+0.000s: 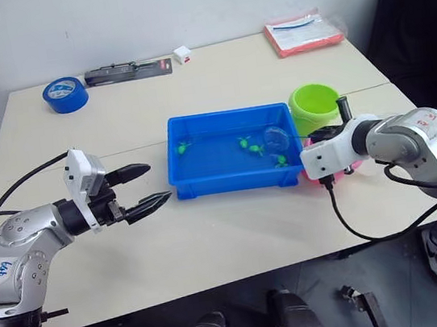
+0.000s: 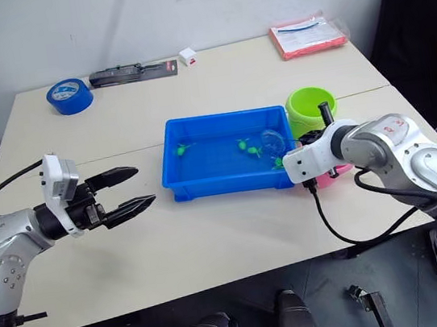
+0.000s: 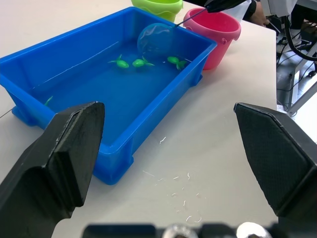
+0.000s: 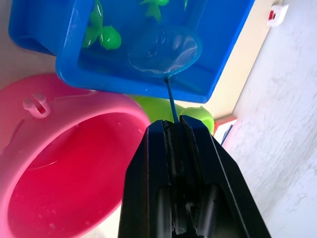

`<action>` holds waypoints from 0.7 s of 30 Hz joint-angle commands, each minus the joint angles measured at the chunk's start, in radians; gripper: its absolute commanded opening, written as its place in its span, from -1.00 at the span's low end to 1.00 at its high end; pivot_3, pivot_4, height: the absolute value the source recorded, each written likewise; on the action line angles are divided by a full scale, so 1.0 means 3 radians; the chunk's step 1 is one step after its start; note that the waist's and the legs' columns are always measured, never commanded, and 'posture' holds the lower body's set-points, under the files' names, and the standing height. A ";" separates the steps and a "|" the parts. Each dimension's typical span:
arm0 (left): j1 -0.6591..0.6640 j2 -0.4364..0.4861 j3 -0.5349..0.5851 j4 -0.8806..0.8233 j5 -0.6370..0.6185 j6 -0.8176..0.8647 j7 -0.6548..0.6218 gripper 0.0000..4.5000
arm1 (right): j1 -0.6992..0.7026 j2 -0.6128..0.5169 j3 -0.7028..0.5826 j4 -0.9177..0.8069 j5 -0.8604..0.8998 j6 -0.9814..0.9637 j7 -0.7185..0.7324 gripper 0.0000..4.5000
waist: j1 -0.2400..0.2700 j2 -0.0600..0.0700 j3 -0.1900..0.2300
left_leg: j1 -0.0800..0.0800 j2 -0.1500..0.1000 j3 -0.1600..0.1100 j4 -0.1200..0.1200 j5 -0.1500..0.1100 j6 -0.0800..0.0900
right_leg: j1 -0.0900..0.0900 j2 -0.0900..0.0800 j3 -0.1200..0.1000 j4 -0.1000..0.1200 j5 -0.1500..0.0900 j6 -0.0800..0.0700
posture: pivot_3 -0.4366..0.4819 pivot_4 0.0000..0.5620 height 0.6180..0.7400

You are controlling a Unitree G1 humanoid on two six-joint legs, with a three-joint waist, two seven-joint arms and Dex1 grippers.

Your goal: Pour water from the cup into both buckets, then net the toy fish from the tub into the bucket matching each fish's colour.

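Bright even light, soft shadows, sharp focus, slight glare

A lab or workshop — plain table (image 1: 237, 234), tape roll (image 1: 65, 95), trailing cables (image 1: 375, 231).

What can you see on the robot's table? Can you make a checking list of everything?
Surface: beige table, a few small specks near the tub.
Job's things: blue tub with water and green fish; net dipped in the tub; green bucket; pink bucket, wet inside.
Clutter: blue tape roll, black tool, small white box, red packet.
Grippers: left claw open, holding nothing; right claw shut on the net's stick.
Cables: black cable hanging from the right arm.
Surroundings: white wall; shoes on the floor.
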 commanded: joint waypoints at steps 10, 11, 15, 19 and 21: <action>-0.0001 0.0007 0.0067 -0.0119 -0.0023 -0.0048 0.0015 1.00 | 0.0094 -0.0022 -0.0433 -0.0093 -0.0128 -0.0507 0.0488 -0.65 | 0.0001 0.0000 0.0000 | 0.0000 0.0000 0.0000 0.0000 0.0000 0.0000 | 0.0001 0.0000 0.0000 0.0000 0.0000 0.0000 | -0.05 -0.47 1.00; 0.0002 0.0005 0.0066 -0.0121 -0.0022 -0.0049 0.0018 1.00 | 0.0110 -0.0017 -0.0467 -0.0124 -0.0110 -0.0514 0.0545 -0.65 | 0.0001 0.0000 0.0000 | 0.0000 0.0000 0.0000 0.0000 0.0000 0.0000 | 0.0001 0.0000 0.0000 0.0000 0.0000 0.0000 | -0.05 -0.47 1.00; 0.0003 -0.0004 0.0066 -0.0128 -0.0024 -0.0050 0.0029 1.00 | 0.0157 0.0015 -0.0562 -0.0197 -0.0062 -0.0525 0.0704 -0.65 | 0.0001 0.0000 0.0000 | 0.0000 0.0000 0.0000 0.0001 0.0000 0.0000 | 0.0001 0.0000 0.0000 0.0000 0.0000 0.0000 | -0.05 -0.47 1.00; 0.0009 -0.0013 0.0067 -0.0146 -0.0027 -0.0049 0.0051 1.00 | 0.0209 0.0079 -0.0633 -0.0221 0.0047 -0.0433 0.0879 -0.65 | 0.0001 0.0000 0.0000 | 0.0000 0.0001 -0.0001 0.0001 0.0000 0.0000 | 0.0001 0.0000 0.0000 0.0000 0.0000 0.0000 | -0.05 -0.47 1.00; 0.0020 -0.0010 0.0077 -0.0161 -0.0030 -0.0047 0.0059 1.00 | 0.0271 0.0160 -0.0695 -0.0289 0.0176 -0.0207 0.1027 -0.65 | 0.0002 0.0000 0.0000 | 0.0000 0.0000 -0.0001 0.0001 0.0000 0.0000 | 0.0002 0.0000 0.0000 0.0000 0.0000 0.0000 | -0.05 -0.47 1.00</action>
